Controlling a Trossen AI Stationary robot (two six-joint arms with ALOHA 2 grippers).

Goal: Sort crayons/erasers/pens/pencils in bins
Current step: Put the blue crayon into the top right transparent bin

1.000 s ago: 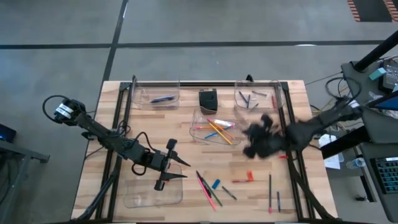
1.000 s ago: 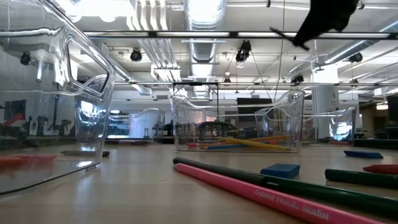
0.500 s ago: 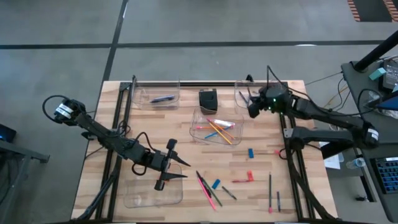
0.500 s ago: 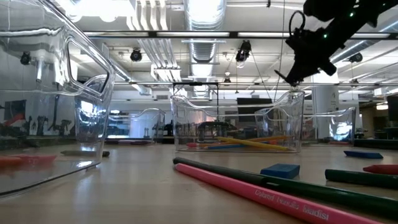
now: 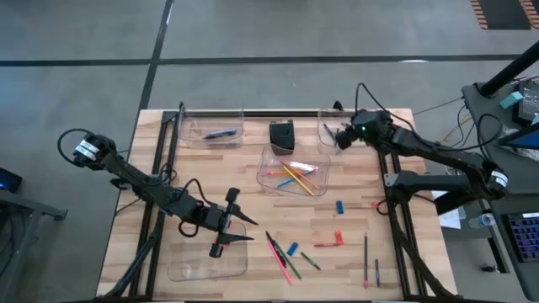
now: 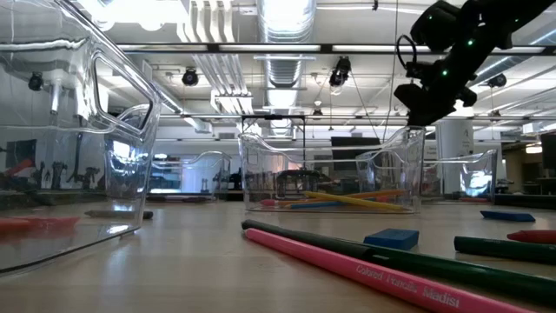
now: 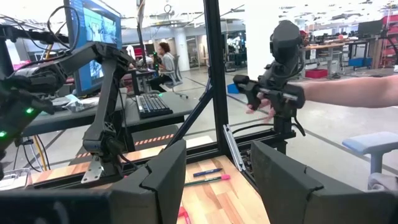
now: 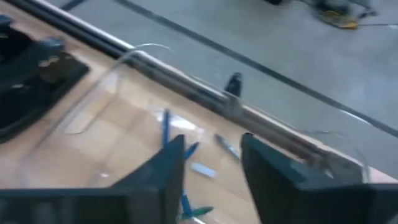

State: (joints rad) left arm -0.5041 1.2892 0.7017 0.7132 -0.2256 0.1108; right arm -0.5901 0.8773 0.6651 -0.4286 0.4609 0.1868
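My right gripper point(image 5: 341, 137) point(image 8: 211, 158) hangs open above the far right bin point(image 5: 352, 130), which holds a few short dark crayons point(image 5: 333, 133). Nothing sits between its fingers. My left gripper point(image 5: 229, 224) point(image 7: 214, 180) stands open and empty over the near left bin point(image 5: 206, 257). The far left bin point(image 5: 212, 130) holds a dark pen point(image 5: 221, 133). The middle bin point(image 5: 293, 172) holds bright pencils point(image 5: 296, 177). Loose on the table lie a pink pencil point(image 5: 276, 252) and a green pencil point(image 5: 285, 257), two blue erasers point(image 5: 339, 206) point(image 5: 292, 249), a red eraser point(image 5: 338, 238) and thin sticks point(image 5: 365, 250).
A small black box point(image 5: 282, 135) stands between the far bins. Dark frame rails point(image 5: 392, 194) run along the table's left and right sides. Beyond the table a person's hand point(image 7: 261, 109) holds another arm's handle.
My right gripper has swung from the middle right of the table toward the far edge, turning as it went, and now hangs over the far right bin. The blue eraser it passed over lies uncovered where it was.
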